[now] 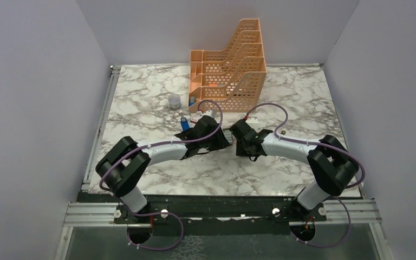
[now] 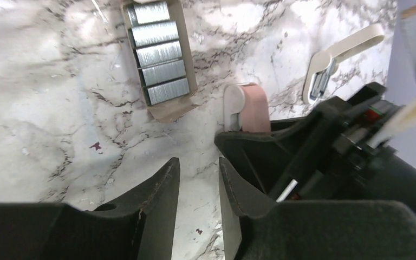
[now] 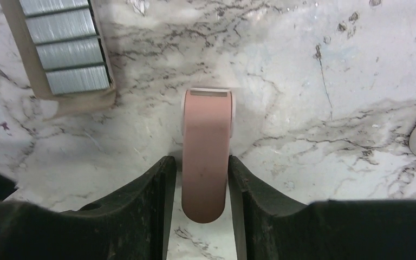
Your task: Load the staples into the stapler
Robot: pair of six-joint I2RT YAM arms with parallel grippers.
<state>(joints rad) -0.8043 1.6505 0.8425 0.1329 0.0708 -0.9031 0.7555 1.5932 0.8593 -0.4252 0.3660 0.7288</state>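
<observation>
- The small red-and-white cardboard box (image 1: pixel 197 115) sits just on the near side of the orange mesh file organiser (image 1: pixel 230 59), which stands at the middle of the far edge. Any print on the box is too small to read.
- The beige-rimmed rectangular tray of metal staple strips (image 2: pixel 160 59) lies flat near the middle of the white marble table (image 1: pixel 303 97). Five silver strips lie side by side across it. In the left wrist view its long axis runs away from the camera, with the far end leaning slightly left.
- The slim blue object (image 1: pixel 184 123) lies left of the middle, just beyond the left arm's wrist. Its long axis runs roughly from the near edge to the far edge. Which end points where cannot be told.
- The left gripper (image 2: pixel 197 168) hangs over the marble with its fingers a narrow gap apart. Only bare marble shows between them.
- The right gripper (image 3: pixel 201 162) is closing on a rounded pink block with a white end (image 3: pixel 206 146). A finger stands beside each of its long sides, and the white end points away from the wrist.
- A white oblong piece with a metal insert (image 2: pixel 338 54) lies apart from the pink block.
</observation>
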